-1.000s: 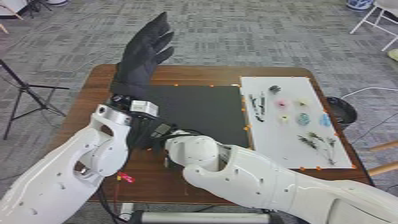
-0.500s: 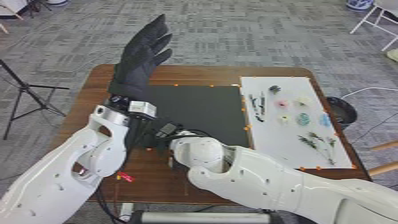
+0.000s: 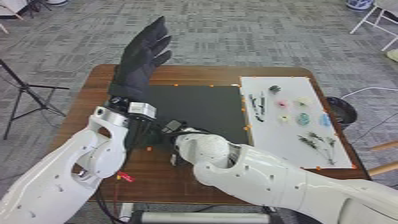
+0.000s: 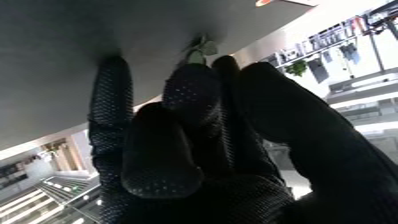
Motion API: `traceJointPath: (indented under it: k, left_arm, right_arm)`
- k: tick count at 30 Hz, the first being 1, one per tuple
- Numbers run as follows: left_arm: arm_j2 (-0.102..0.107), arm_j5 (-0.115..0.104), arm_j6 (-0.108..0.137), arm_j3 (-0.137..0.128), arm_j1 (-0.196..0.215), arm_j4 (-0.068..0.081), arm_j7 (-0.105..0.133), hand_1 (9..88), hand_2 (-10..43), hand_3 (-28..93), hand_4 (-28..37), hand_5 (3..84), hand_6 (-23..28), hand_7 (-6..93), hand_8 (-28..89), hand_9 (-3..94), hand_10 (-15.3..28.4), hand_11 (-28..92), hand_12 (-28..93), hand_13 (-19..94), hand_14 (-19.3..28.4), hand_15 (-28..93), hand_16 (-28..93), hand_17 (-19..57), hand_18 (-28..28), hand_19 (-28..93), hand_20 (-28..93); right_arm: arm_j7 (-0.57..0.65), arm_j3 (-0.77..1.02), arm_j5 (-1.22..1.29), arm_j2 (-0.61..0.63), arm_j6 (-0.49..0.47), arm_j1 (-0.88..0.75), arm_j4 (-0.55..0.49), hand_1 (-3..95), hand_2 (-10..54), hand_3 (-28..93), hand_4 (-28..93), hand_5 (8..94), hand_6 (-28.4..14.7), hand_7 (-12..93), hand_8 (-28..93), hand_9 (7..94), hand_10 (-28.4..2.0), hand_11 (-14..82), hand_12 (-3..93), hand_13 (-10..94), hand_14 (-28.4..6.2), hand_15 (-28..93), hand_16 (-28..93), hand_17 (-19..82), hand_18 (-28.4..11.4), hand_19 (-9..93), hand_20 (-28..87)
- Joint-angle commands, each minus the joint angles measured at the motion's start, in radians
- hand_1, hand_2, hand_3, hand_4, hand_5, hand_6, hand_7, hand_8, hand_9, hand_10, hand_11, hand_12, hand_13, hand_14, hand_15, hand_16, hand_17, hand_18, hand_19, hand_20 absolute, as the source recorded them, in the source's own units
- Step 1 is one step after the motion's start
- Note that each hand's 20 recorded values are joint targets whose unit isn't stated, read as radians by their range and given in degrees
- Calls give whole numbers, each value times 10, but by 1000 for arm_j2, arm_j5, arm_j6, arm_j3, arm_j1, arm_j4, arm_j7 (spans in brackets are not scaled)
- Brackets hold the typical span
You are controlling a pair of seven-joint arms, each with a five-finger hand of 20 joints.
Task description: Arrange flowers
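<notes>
In the head view my left hand (image 3: 135, 67) stands upright at the table's far left, fingers straight. My right hand (image 3: 151, 128) is low over the left part of the black sheet (image 3: 204, 107), largely hidden behind the left forearm. Seen from the right wrist, the right hand (image 4: 160, 155) has its fingers and thumb closed round a small green sprig (image 4: 197, 54), whose tip pokes out beside the dark surface. On the white sheet (image 3: 275, 152) lie a pink flower (image 3: 282, 104), pale flowers (image 3: 303, 102), blue flowers (image 3: 303, 119), a dark bloom (image 3: 274, 89) and leafy sprigs (image 3: 308, 142).
Thin black pieces (image 3: 258, 109) lie at the white sheet's left side. A dark round bin (image 3: 341, 111) is beside the table's right edge. A small red item (image 3: 125, 176) rests near the front left. Both wrists are close together over the table's left half.
The right arm has shifted to the right and slightly toward the far side, its wrist drawing away from the left forearm. The left hand has sunk a little.
</notes>
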Motion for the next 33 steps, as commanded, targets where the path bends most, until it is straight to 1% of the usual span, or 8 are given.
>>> traceJointPath:
  k: [1,4,7,17,23,24,29,33]
  left_arm:
    - [-13,6,-15,13,-19,0,-4,275,-63,648,-246,226,10,147,-66,152,86,119,230,112,111,139,108,-137,187,331,123]
    - [-14,5,-16,17,-21,-1,-1,276,-63,647,-246,226,10,146,-66,152,87,119,229,112,112,140,109,-137,187,332,123]
    - [-14,4,-19,23,-30,3,0,276,-62,647,-245,226,10,147,-66,152,87,119,229,112,112,141,109,-138,187,332,123]
    - [2,-2,-14,-4,8,-16,10,276,-62,647,-246,226,10,146,-65,152,87,119,229,112,113,142,107,-138,187,332,123]
    - [3,1,-18,-17,23,-21,9,275,-62,646,-246,226,10,147,-66,152,86,118,229,111,113,141,106,-138,187,332,122]
    - [0,0,-13,-8,11,-14,7,275,-62,646,-246,226,10,148,-66,152,87,119,230,111,113,142,107,-138,187,332,122]
    - [-4,1,-17,-20,23,-14,-2,275,-62,647,-246,226,10,147,-66,152,87,119,229,112,113,142,107,-138,187,332,122]
    - [-8,2,-15,-20,21,-10,-9,275,-61,646,-245,226,10,147,-66,152,87,119,229,112,113,142,107,-137,187,331,122]
  right_arm:
    - [-9,-28,3,-53,2,64,74,242,80,932,5,425,34,141,-112,746,-128,566,489,767,-85,905,278,258,-192,653,268]
    - [7,-38,-8,-75,-20,89,109,249,74,932,6,396,35,136,-112,746,-127,561,491,766,-84,905,278,259,-192,651,268]
    - [29,-49,-5,-85,-29,115,149,256,71,932,11,387,34,134,-111,747,-125,558,490,766,-83,906,276,258,-192,649,268]
    - [93,-102,4,-73,-42,156,201,248,84,932,14,393,33,136,-111,751,-126,570,474,767,-82,908,271,261,-191,649,269]
    - [106,-116,6,-40,-51,152,165,242,89,932,16,399,32,137,-112,751,-127,573,472,769,-81,908,271,262,-191,649,268]
    - [104,-105,7,-32,-60,145,159,241,91,932,17,401,31,137,-112,751,-127,574,471,769,-81,908,270,262,-191,650,268]
    - [131,-81,14,-2,-56,107,108,232,98,932,23,411,29,138,-113,752,-128,578,465,771,-82,909,270,262,-191,651,268]
    - [177,-17,24,8,-82,40,83,227,98,932,30,416,26,137,-115,756,-128,581,459,773,-82,909,269,262,-192,651,268]
